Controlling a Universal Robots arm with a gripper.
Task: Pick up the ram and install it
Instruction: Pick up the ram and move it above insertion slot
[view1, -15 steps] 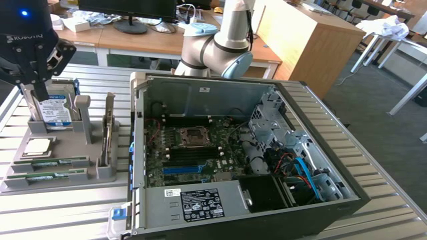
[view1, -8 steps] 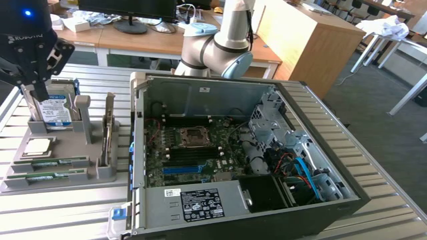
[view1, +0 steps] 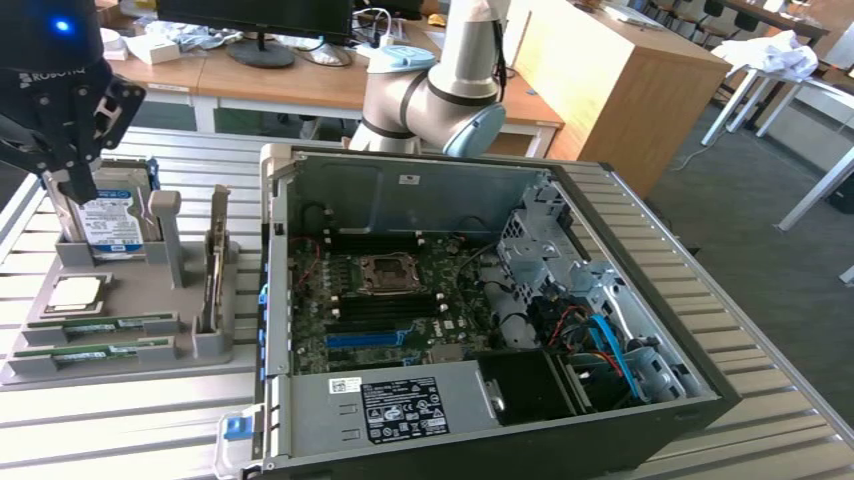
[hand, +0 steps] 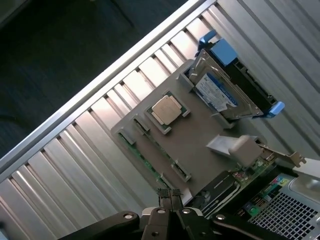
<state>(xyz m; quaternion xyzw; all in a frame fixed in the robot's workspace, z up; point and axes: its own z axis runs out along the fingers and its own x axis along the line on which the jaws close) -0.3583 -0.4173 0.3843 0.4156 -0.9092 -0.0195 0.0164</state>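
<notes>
The end effector (view1: 78, 186), shut and empty, hung above the grey tray (view1: 127, 368), whose slots held the ram (view1: 100, 325) steady, probably for easy grasping.

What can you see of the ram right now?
The ram is a long, thin green board with pale label patches, standing on its long edge in a slot of the gray tray, ends seated in gray brackets, beside the silver processor. A second matching stick lies parallel next to it. Both sit on the exterior view's left of the open computer case. The shut gripper is apart from them, up by the hard drive.
</notes>
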